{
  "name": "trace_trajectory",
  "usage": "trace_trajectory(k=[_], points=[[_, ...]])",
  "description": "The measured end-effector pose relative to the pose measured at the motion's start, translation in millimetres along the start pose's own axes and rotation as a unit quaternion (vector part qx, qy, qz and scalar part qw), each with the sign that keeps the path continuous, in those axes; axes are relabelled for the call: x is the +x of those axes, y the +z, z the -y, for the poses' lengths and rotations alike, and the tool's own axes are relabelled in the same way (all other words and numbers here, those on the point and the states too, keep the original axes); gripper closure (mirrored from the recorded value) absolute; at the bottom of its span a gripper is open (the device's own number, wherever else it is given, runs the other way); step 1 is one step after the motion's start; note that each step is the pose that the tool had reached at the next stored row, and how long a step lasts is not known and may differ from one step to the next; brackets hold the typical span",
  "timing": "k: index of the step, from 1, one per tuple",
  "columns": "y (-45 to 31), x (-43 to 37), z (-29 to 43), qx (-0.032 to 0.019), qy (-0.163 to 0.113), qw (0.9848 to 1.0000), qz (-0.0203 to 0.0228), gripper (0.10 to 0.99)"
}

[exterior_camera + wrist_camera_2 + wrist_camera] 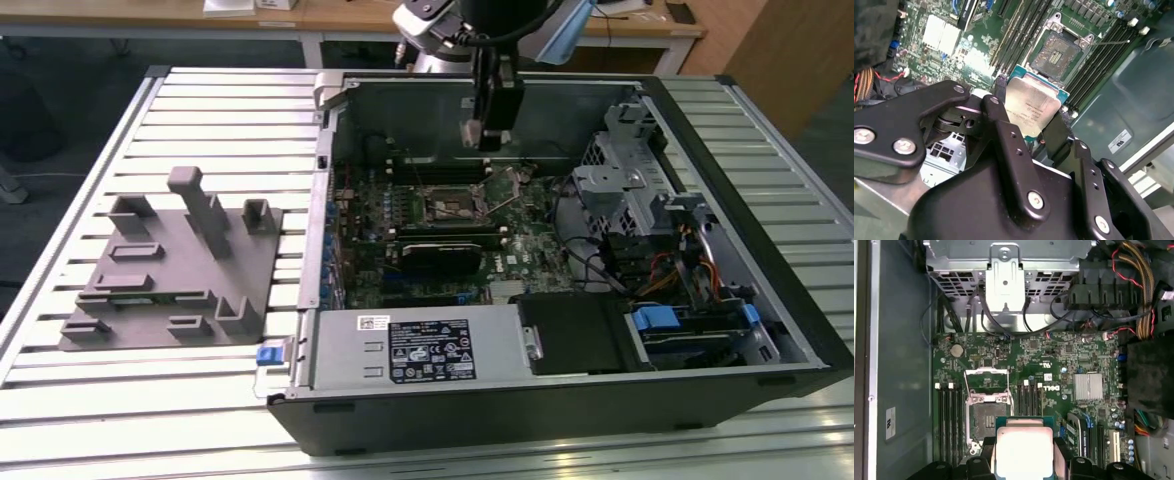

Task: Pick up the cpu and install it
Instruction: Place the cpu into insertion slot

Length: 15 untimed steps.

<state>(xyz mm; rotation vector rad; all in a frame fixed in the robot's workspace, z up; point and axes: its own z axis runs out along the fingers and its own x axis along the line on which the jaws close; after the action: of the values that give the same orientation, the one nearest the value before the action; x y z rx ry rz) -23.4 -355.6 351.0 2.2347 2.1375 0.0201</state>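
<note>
Silver-topped cpu (1031, 106) sits clamped in the tool (1028, 113), whose body hides its near edge.

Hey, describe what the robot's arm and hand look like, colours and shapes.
The hand is matte black, with two slim fingers on jointed links dotted with silver screw heads, mounted on a bulky black body. In the exterior view the arm is silver-grey and rounded, with a pale blue joint cap.

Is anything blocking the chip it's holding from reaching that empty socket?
Nothing visible does. The gripper holds the cpu above the motherboard, and the socket lies open and bare, with clear space between them.
</note>
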Motion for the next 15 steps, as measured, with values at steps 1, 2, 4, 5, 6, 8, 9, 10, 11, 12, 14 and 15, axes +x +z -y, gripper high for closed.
trace_trajectory(k=[1,2,4,5,6,8,9,10,11,12,14,15], points=[[0.8,0.0,0.0,0.0000,0.002,1.0000,0.0003,0.545],[1.6,0.1,0.1,0.0001,0.003,1.0000,0.0008,0.545],[2.9,0.1,0.1,0.0001,0.004,1.0000,0.0010,0.545],[3.9,0.1,0.2,0.0000,0.005,1.0000,0.0009,0.545],[5.0,0.1,0.2,0.0001,0.005,1.0000,0.0010,0.545],[7.3,0.2,0.3,0.0001,0.006,1.0000,0.0010,0.545],[8.5,0.2,0.4,0.0001,0.006,1.0000,0.0010,0.545],[9.6,0.3,0.5,0.0001,0.006,1.0000,0.0010,0.545],[10.6,0.3,0.5,0.0001,0.006,1.0000,0.0010,0.545],[11.6,0.3,0.5,0.0001,0.006,1.0000,0.0011,0.545],[13.5,0.4,0.6,0.0001,0.006,1.0000,0.0010,0.545],[14.3,0.4,0.7,0.0001,0.006,1.0000,0.0010,0.545]])
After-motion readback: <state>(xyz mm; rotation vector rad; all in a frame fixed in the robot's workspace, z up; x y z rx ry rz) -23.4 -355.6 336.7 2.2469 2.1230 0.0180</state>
